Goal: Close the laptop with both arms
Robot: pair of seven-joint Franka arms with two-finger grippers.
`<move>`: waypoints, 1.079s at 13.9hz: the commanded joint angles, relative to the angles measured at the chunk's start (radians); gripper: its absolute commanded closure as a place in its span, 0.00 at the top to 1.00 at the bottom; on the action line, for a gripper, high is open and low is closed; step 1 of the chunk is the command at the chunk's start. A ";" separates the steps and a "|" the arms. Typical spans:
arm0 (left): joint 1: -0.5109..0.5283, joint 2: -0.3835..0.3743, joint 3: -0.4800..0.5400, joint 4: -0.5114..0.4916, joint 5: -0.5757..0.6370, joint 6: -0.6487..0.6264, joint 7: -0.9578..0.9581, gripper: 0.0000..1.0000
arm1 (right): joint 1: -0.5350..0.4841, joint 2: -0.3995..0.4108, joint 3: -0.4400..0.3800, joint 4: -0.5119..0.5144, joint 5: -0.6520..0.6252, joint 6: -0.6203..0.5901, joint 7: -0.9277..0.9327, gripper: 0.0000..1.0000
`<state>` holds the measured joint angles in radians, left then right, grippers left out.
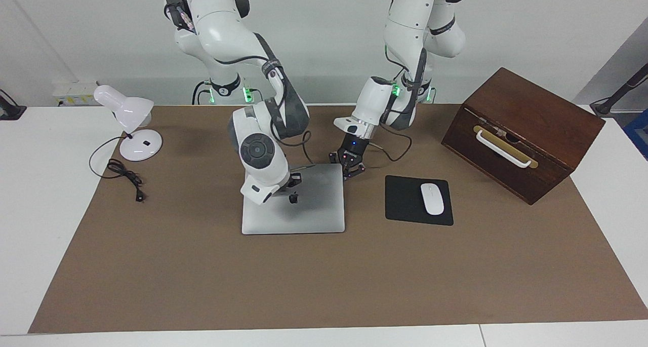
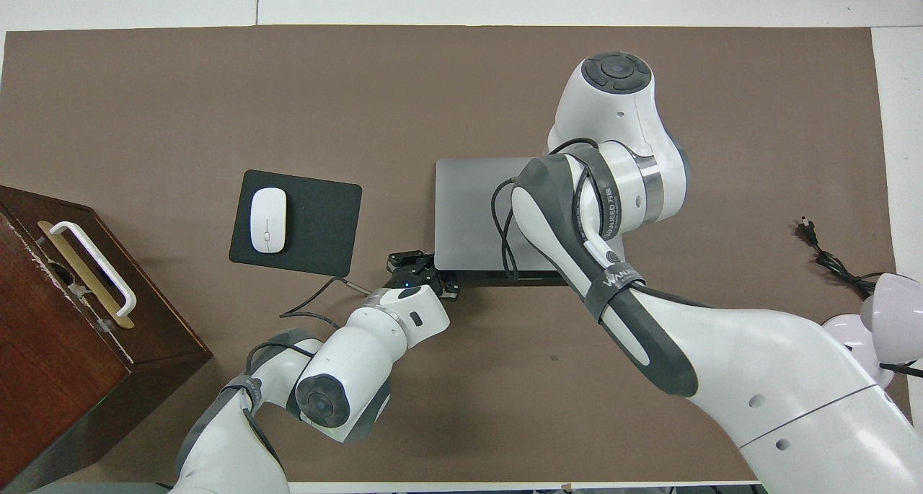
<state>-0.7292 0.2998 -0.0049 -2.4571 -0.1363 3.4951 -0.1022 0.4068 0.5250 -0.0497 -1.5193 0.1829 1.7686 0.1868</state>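
The silver-grey laptop [image 1: 314,210] lies mid-table on the brown mat with its lid nearly flat and the logo facing up. From overhead, the laptop [image 2: 469,205] shows a thin dark strip along its edge nearer to the robots. My right gripper [image 1: 292,183] is shut and rests on the lid beside the logo. In the overhead view its own arm hides it. My left gripper [image 1: 349,170] is shut at the lid's corner nearer to the robots, toward the left arm's end. Overhead, the left gripper [image 2: 425,267] sits at that same corner.
A black mouse pad [image 1: 405,205] with a white mouse [image 1: 433,198] lies beside the laptop toward the left arm's end. A brown wooden box [image 1: 526,129] with a white handle stands past it. A white desk lamp [image 1: 129,124] and its cord sit toward the right arm's end.
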 commanded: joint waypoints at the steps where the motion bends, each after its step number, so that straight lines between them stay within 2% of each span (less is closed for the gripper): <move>1: -0.018 0.059 0.006 0.000 0.006 0.004 -0.004 0.00 | -0.002 -0.020 -0.001 -0.012 0.029 0.022 0.011 0.00; 6: -0.018 0.058 0.003 0.000 0.006 0.002 -0.019 0.00 | -0.028 -0.086 -0.016 0.025 0.027 0.023 0.011 0.00; 12: -0.013 0.041 0.003 0.000 0.004 -0.011 -0.053 0.00 | -0.138 -0.145 -0.016 0.060 0.007 0.025 -0.013 0.00; 14: -0.010 0.023 0.003 -0.008 0.004 -0.024 -0.060 0.00 | -0.160 -0.149 -0.016 0.070 -0.031 0.025 -0.123 0.00; 15: -0.010 0.006 0.003 -0.011 0.004 -0.039 -0.076 0.00 | -0.173 -0.149 -0.016 0.070 -0.033 0.028 -0.169 0.06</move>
<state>-0.7290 0.2987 -0.0045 -2.4570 -0.1364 3.4938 -0.1414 0.2564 0.3793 -0.0745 -1.4508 0.1684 1.7812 0.0983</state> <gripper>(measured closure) 0.991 0.991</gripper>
